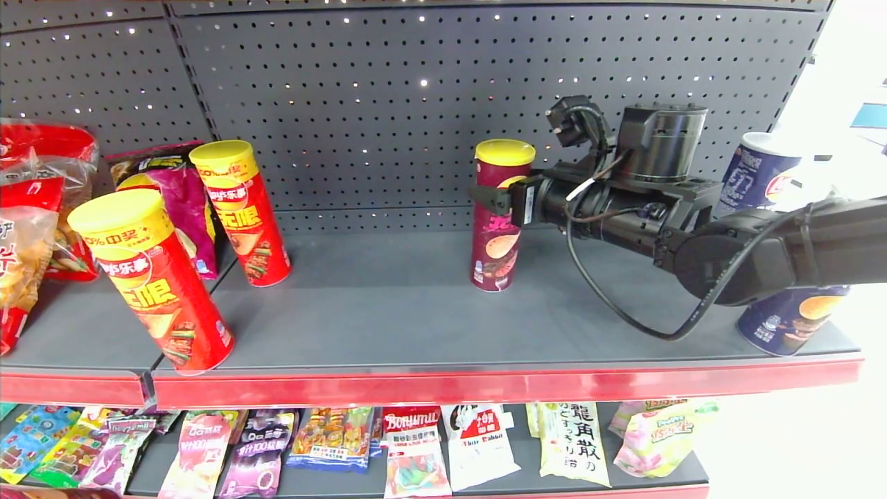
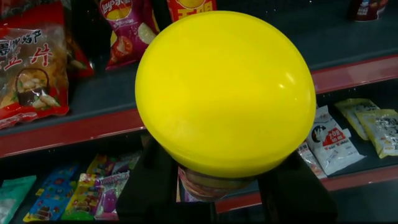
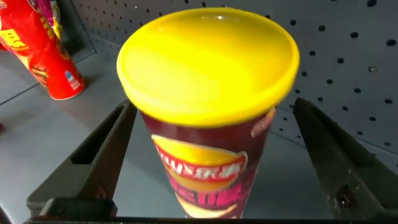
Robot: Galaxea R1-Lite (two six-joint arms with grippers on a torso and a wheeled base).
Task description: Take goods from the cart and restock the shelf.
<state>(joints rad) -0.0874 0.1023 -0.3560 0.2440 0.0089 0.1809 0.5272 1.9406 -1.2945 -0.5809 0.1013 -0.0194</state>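
Note:
A maroon chip can with a yellow lid stands upright at the middle of the grey shelf. My right gripper reaches in from the right and straddles that can near its top. In the right wrist view the maroon can sits between the two fingers with a gap on each side, so the right gripper is open. My left gripper holds another chip can in front of the shelf; its yellow lid covers most of that view.
Two red chip cans and snack bags stand on the shelf's left part. Two blue cans stand at the right end behind my right arm. Snack packets fill the lower shelf.

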